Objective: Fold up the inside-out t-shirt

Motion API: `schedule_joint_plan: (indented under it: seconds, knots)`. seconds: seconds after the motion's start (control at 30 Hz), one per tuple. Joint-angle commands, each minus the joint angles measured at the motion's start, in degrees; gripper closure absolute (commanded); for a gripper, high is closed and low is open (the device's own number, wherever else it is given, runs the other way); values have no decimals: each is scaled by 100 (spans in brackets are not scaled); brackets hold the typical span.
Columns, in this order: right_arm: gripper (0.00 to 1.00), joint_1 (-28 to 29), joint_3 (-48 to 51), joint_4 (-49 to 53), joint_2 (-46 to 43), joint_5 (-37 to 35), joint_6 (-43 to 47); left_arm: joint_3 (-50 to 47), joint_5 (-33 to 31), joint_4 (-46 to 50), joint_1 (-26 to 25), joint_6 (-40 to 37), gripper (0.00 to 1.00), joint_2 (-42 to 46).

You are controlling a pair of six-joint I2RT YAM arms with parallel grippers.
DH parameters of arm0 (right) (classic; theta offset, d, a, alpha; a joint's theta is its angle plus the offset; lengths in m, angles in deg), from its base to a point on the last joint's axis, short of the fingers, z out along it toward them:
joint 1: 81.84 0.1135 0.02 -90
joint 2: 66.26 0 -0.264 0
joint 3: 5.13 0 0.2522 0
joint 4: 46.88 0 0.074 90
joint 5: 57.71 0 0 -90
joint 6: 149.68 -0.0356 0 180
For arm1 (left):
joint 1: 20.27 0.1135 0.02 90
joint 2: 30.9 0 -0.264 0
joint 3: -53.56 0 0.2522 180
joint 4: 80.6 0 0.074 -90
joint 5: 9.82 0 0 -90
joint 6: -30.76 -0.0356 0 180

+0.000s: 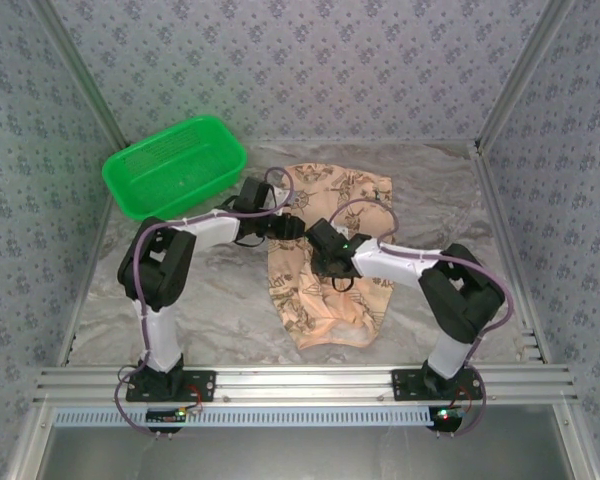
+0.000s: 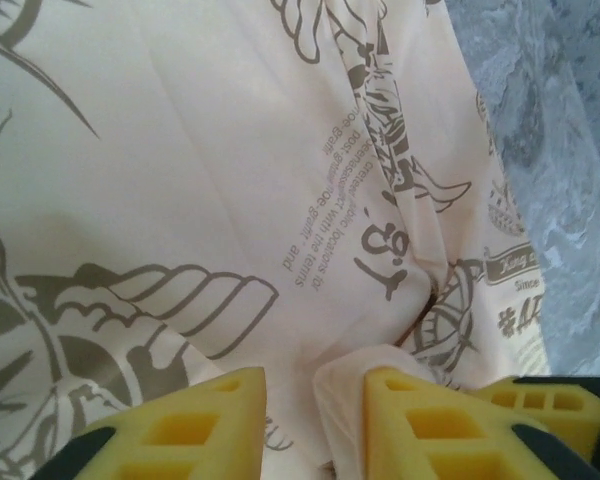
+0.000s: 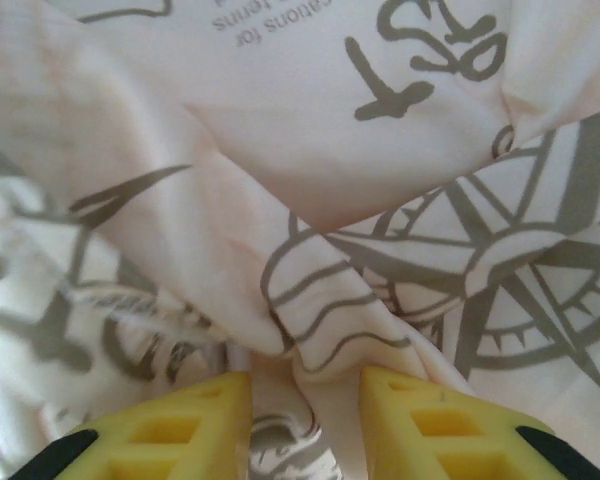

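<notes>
Peach t-shirt (image 1: 330,295) lies rumpled mid-frame on the tabletop (image 1: 210,300), no fold made; left claw (image 2: 315,405) and right claw (image 3: 305,405) straddle cloth ridges, grip impossible to tell.

- Robot lab work cell, a staged booth for data collection.
- Patterned grey-blue wall covering (image 1: 310,60) on three sides, upper part of the frame, with bare aluminium frame posts (image 1: 517,75) at the corners.
- Left arm (image 1: 155,270) and right arm (image 1: 460,290) are bolted to a slotted aluminium rail (image 1: 300,382) along the bottom edge.
- Marble-look tabletop (image 1: 230,300) fills the centre as the work surface.
- Green plastic basket (image 1: 175,165) sits upper left.
</notes>
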Motion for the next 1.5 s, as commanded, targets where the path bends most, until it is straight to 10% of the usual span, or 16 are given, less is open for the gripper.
schedule_joint_plan:
  seconds: [0.0, 0.1, 0.4, 0.53, 1.17, 1.47]
  knots:
    - [59, -71, 77, 99, -563, 214, 296, -105, 232, 100, -84, -198, 85, 135]
    - [56, -66, 102, 116, -780, 535, 501, -140, 336, 200, -84, -169, 99, 273]
    - [72, 156, 457, -143, -530, 248, -1316, -35, 345, 717, -84, 415, 100, 551]
    - [63, 147, 537, -342, -279, 370, -2026, -100, 334, 665, -79, 451, 100, 517]
    - [66, 274, -213, -261, 604, -349, -2104, -421, 557, 529, -83, 441, 100, 718]
    - [90, 246, -303, -251, 724, -609, -1730, -437, 532, 586, -59, 416, 100, 771]
